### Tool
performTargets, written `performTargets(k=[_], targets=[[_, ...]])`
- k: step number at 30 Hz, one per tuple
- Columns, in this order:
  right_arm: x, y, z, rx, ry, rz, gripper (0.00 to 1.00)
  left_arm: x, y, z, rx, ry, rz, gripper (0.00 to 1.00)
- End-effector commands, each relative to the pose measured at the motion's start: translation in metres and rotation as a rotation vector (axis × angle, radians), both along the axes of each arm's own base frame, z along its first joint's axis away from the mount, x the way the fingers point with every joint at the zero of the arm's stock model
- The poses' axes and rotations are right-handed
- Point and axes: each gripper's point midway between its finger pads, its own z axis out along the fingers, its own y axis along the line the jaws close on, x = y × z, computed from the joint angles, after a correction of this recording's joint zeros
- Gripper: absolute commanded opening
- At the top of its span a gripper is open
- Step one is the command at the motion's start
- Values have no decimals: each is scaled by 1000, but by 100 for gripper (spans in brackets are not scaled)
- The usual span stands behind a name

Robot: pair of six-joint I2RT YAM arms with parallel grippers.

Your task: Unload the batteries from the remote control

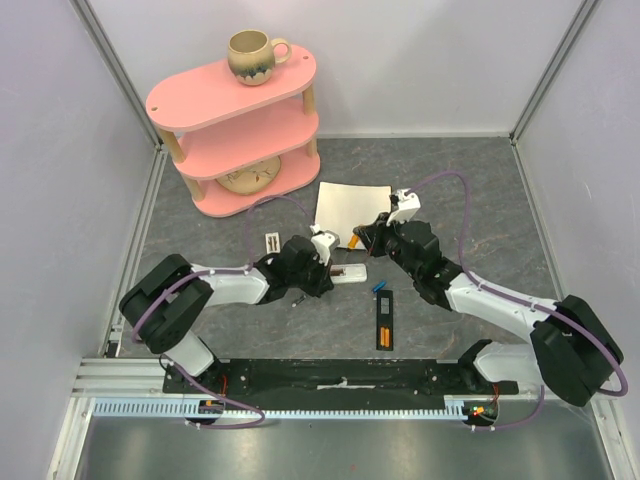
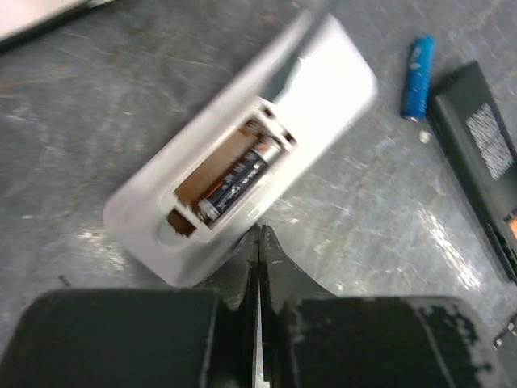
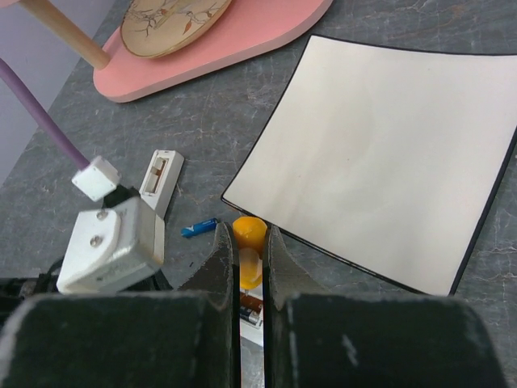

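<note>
Left wrist view, looking down on a white remote (image 2: 327, 89) lying back-up on the grey table (image 2: 97, 105), cover off. In the open compartment, one dark battery (image 2: 240, 179) seated on the side toward the camera, with a bare brown bay beside it. Blurred at the edges, so hard to read finely. At the remote's near long edge, the left gripper (image 2: 259, 234), fingertips pressed together on nothing. Touching the casing or just short of it: cannot tell. Off to the right, apart from the casing, a loose blue battery (image 2: 418, 77) flat on the table, just beside a black remote (image 2: 477, 141).

From the right wrist view, the right gripper (image 3: 247, 244) clamped on an orange-handled screwdriver (image 3: 249, 230), going by its look, above that same compartment and near the corner of a white square plate (image 3: 380, 153).

Judged as mid-unload: apparently one cell out of the white remote and one to go, plus orange batteries (image 1: 383, 331) seemingly seated in the black remote. Next calls for bracing the casing with the closed left fingers, working the tool tip under one end of the dark cell against its spring contact, and levering up gently. Risks skidding the light casing or flicking the cell away.
</note>
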Motion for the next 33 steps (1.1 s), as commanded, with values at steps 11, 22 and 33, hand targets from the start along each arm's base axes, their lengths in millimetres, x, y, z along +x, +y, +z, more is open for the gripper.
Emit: performTargets(k=[11, 22, 33], targets=[[8, 13, 5, 47, -49, 37, 0, 34, 15, -22, 102, 11, 128, 2], [19, 4, -17, -5, -22, -39, 0, 17, 18, -23, 64, 54, 117, 2], [20, -1, -19, -16, -24, -64, 0, 11, 15, -30, 56, 85, 98, 2]])
